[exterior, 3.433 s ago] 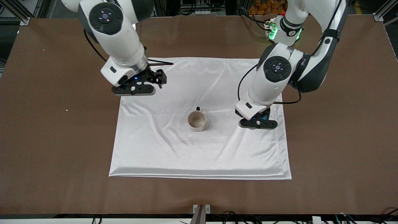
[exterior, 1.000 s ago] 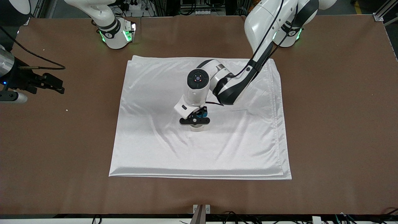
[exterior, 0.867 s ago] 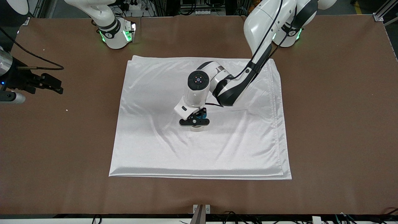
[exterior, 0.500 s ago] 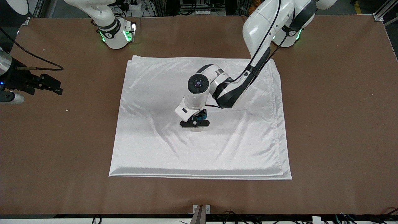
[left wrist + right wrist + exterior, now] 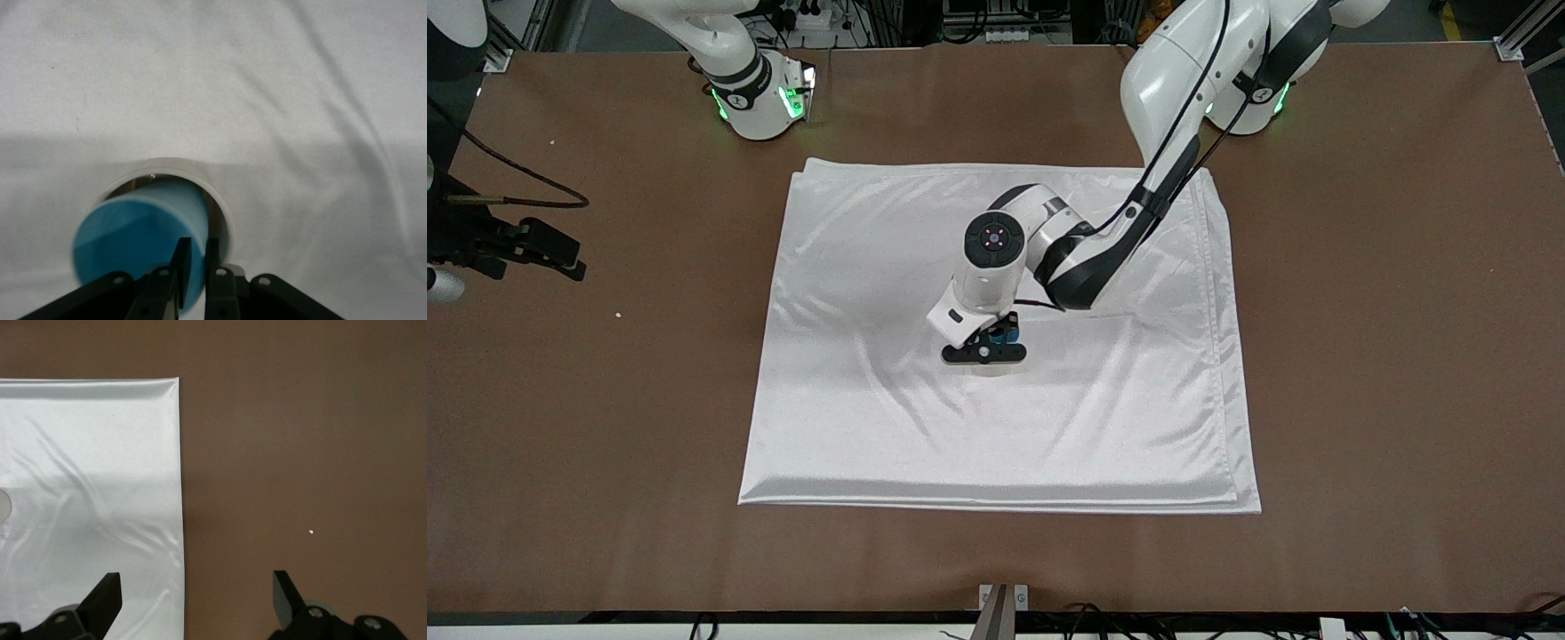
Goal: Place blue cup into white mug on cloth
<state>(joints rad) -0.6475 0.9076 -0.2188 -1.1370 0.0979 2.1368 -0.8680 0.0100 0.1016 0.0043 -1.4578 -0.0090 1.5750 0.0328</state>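
The white cloth [image 5: 871, 427] lies spread in the middle of the table. My left gripper [image 5: 984, 353] hangs low over the cloth's middle, shut on the wall of the blue cup [image 5: 1001, 333]. In the left wrist view the fingertips [image 5: 183, 257] pinch the blue cup [image 5: 137, 237], one inside and one outside. The cup is tilted, with its lower end inside the rim of the white mug [image 5: 200, 177]. In the front view the mug is almost hidden under the gripper. My right gripper [image 5: 560, 258] is open and empty over bare table at the right arm's end.
The right wrist view shows the right gripper [image 5: 197, 593] above the cloth's side edge [image 5: 179, 487] and the brown table. A small white crumb [image 5: 617, 314] lies on the table between the right gripper and the cloth.
The left gripper carried the blue cup from the cloth's left-arm end to the mug and sank slightly into it. The right arm swung off the cloth toward its end of the table.
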